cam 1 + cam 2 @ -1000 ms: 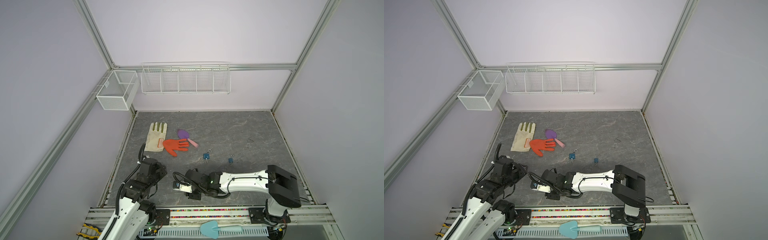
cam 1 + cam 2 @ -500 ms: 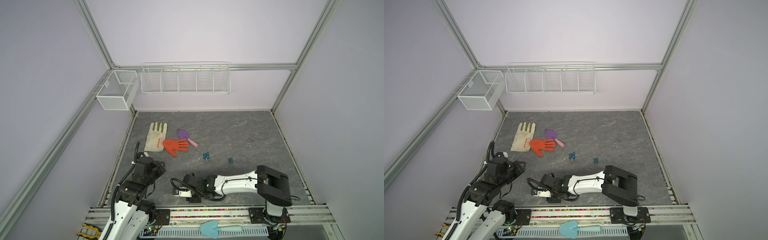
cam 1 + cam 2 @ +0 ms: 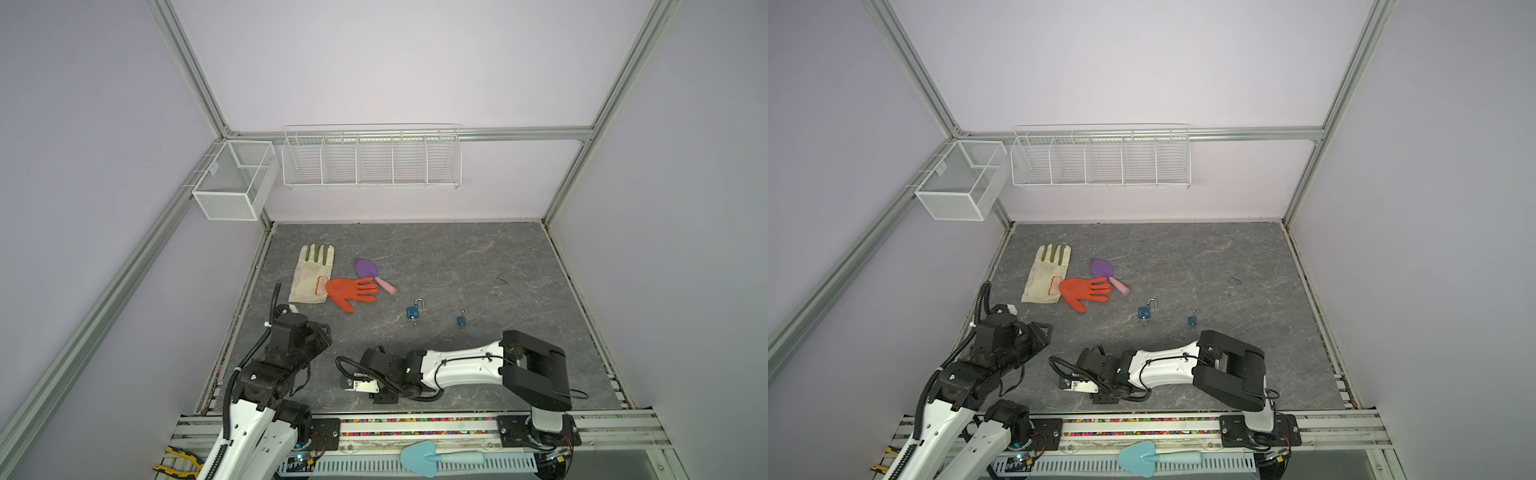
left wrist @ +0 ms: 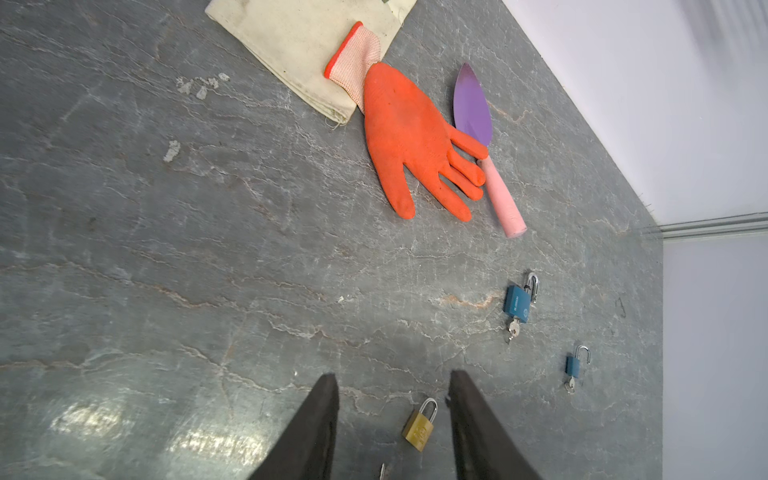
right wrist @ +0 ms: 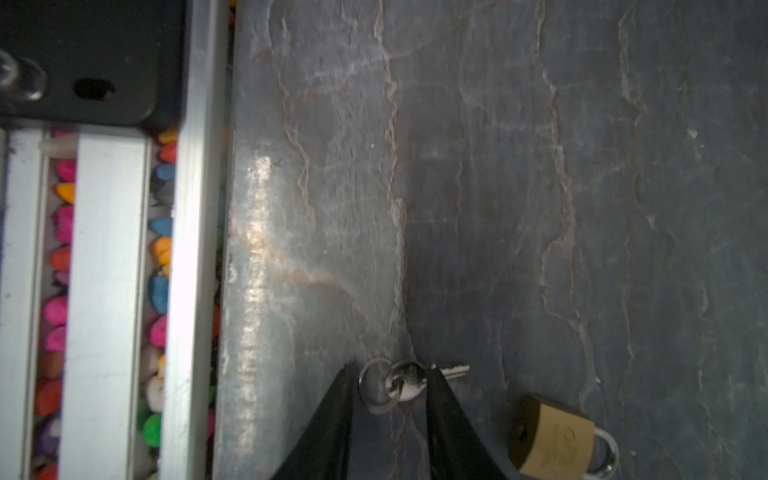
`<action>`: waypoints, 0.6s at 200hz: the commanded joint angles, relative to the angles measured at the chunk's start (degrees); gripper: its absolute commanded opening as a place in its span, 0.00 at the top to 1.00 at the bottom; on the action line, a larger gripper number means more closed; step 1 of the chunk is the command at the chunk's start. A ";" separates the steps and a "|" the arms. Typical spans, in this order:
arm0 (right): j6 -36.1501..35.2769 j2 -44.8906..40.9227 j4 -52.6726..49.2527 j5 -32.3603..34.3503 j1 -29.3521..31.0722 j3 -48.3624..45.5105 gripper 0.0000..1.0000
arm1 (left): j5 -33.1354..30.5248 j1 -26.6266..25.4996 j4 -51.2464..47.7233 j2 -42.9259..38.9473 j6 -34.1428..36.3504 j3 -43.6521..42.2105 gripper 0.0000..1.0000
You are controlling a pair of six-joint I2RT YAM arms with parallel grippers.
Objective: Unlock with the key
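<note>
A small silver key (image 5: 409, 384) on a ring lies on the grey table. My right gripper (image 5: 390, 374) is part open around it: the ring and the key's bow fill the gap between the jaws, and the blade sticks out past one finger. A shut brass padlock (image 5: 552, 442) lies just beside it. The right arm (image 3: 457, 365) hides key and padlock in both top views. My left gripper (image 4: 392, 380) hovers open and holds nothing. The same brass padlock (image 4: 419, 424) lies on the table beyond its fingers.
Two blue padlocks (image 3: 413, 311) (image 3: 461, 320) with open shackles lie mid-table. An orange glove (image 3: 351, 291), a cream glove (image 3: 311, 274) and a purple trowel (image 3: 368, 270) lie at the back left. The front rail (image 5: 195, 249) runs close to the right gripper. Wire baskets (image 3: 370, 162) hang on the back wall.
The right arm has shifted a little to the left, its gripper nearer the front rail. The left arm has barely moved.
</note>
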 commanded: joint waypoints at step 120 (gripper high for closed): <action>-2.33 -0.15 -0.42 -0.41 -1.87 0.90 0.81 | -0.24 0.37 0.56 1.15 0.49 -0.51 0.55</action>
